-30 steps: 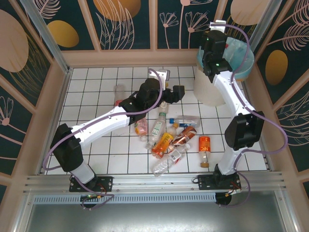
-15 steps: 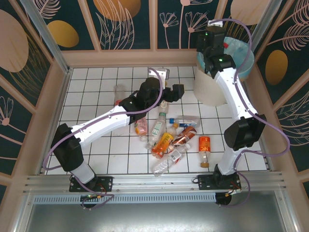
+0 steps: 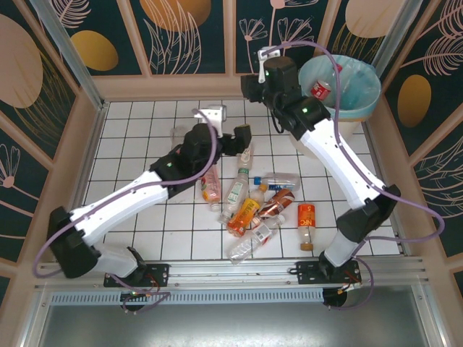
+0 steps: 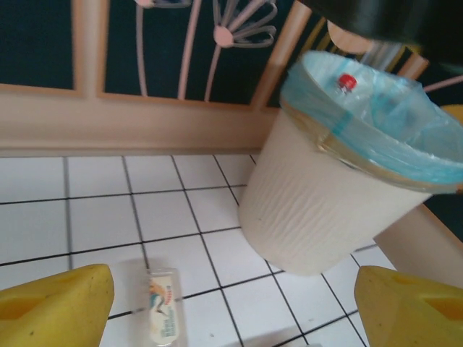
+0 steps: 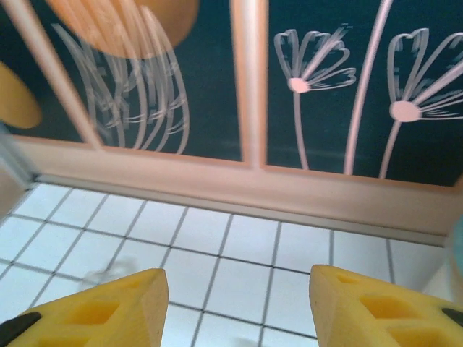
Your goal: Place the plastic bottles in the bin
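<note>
Several plastic bottles [image 3: 255,201] lie in a loose heap on the white tiles at the middle. A red-labelled one [image 3: 321,89] lies inside the bin [image 3: 365,108], the off-white tub with a blue-green liner at the back right. Its red cap [image 4: 348,81] shows in the bin [image 4: 318,210] in the left wrist view. My left gripper [image 3: 247,147] hangs open over the heap's far end, above a small bottle [image 4: 163,309] near its left finger. My right gripper [image 3: 250,87] is left of the bin, open, with nothing between its yellow fingers [image 5: 101,311].
A lone clear bottle [image 3: 178,137] stands apart at the back left. Wooden walls with dark flower panels close in the floor on three sides. The right arm's long white links arch over the tiles in front of the bin.
My right arm has swung left from above the bin, and a red-labelled bottle now shows in the bin. My left gripper has drawn slightly left.
</note>
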`<state>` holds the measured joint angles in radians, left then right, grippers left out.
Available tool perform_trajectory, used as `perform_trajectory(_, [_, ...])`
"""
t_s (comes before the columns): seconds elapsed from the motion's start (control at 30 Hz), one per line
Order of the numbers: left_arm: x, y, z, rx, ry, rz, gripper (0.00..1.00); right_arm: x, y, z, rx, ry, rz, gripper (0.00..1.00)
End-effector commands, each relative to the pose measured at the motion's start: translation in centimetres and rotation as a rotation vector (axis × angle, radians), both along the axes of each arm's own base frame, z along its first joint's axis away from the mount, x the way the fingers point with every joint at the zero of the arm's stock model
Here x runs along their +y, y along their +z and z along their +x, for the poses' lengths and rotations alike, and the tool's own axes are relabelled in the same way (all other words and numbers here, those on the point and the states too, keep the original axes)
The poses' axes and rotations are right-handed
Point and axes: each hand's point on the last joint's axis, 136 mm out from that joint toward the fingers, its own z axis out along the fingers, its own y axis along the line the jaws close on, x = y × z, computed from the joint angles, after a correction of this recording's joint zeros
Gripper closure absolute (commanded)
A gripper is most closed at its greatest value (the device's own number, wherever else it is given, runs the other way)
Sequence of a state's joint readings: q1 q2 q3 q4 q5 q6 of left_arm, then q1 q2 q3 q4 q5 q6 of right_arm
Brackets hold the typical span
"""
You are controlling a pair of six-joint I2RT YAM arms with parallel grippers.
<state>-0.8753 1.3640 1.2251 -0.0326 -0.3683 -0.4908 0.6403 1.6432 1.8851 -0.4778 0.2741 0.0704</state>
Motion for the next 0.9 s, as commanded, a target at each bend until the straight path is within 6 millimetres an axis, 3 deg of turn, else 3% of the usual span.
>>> perform_trajectory(0.0, [4.4, -1.3, -0.9, 0.011, 0.126, 0.025, 0.13, 2.8, -0.5, -2.6, 0.005, 0.083, 0.069, 0.46])
perform_trajectory(0.1, [8.1, -2.6, -2.5, 0.016, 0.213, 0.011, 0.13, 6.3, -3.0, -4.6, 0.041, 0.150, 0.159, 0.48])
perform_trajectory(0.23, [13.0, -5.7, -4.8, 0.035, 0.331, 0.004, 0.13, 11.6, -6.9, -7.6, 0.101, 0.272, 0.214, 0.49])
perform_trajectory(0.3, [14.7, -6.7, -5.7, 0.049, 0.363, 0.003, 0.13, 13.3, -8.9, -8.8, 0.150, 0.309, 0.214, 0.49])
perform_trajectory(0.4, [16.4, -8.5, -7.0, 0.086, 0.382, 0.027, 0.12, 14.4, -12.0, -9.9, 0.255, 0.328, 0.214, 0.49])
perform_trajectory(0.47, [17.2, -9.4, -7.7, 0.113, 0.388, 0.041, 0.12, 14.1, -14.1, -10.5, 0.331, 0.311, 0.213, 0.49])
perform_trajectory(0.57, [16.6, -10.1, -8.5, 0.143, 0.318, 0.053, 0.12, 12.1, -17.3, -11.6, 0.445, 0.249, 0.190, 0.49])
perform_trajectory(0.87, [8.8, -13.2, -10.7, 0.288, -0.118, 0.178, 0.23, 1.9, -24.4, -17.8, 0.769, 0.018, 0.250, 0.54])
